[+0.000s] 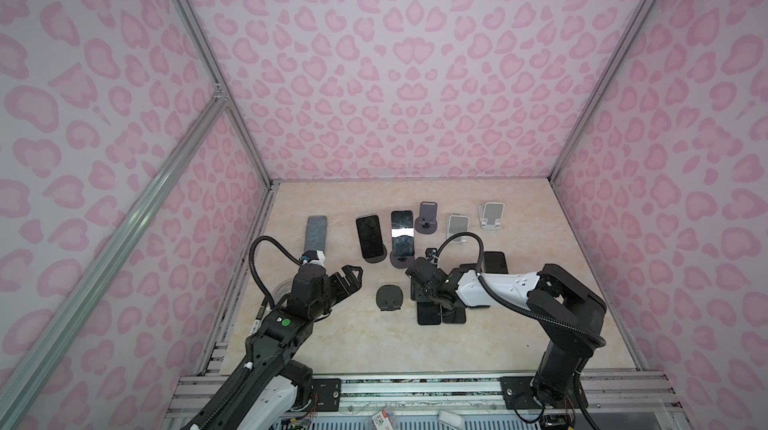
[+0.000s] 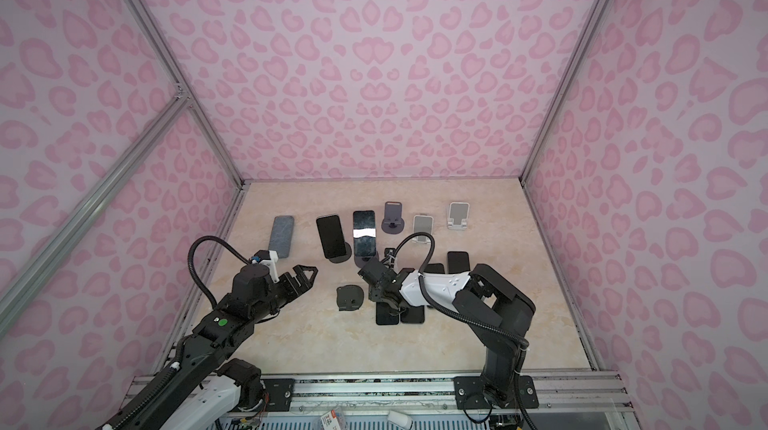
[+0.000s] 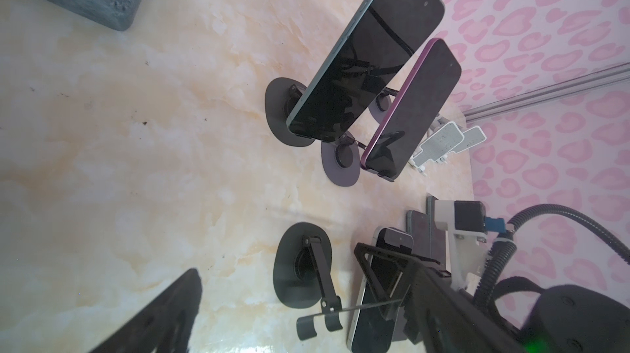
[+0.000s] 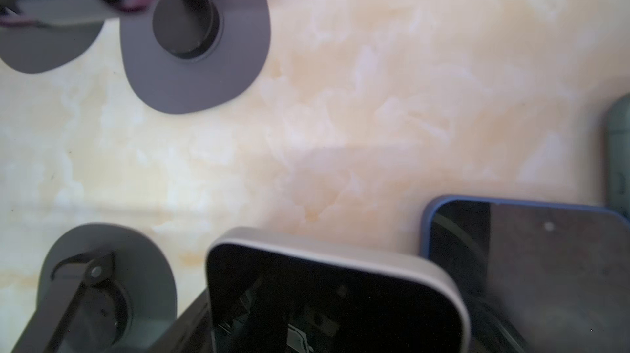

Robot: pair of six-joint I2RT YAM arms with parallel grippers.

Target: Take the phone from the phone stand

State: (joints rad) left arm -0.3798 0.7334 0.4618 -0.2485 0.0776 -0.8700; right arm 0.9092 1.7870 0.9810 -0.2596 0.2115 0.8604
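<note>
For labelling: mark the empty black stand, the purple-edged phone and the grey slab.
empty black stand [image 1: 383, 295], in a top view, round base
purple-edged phone [image 3: 414, 105], left wrist view, screen middle
grey slab [image 1: 316, 233], in a top view, top face

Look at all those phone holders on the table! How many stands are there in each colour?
Black phone stands: 2
Purple phone stands: 2
White phone stands: 2
Total: 6

The empty stand [image 1: 389, 298] lies before propped phones [image 1: 370, 236], left of flat phones [image 1: 429, 315].
</note>
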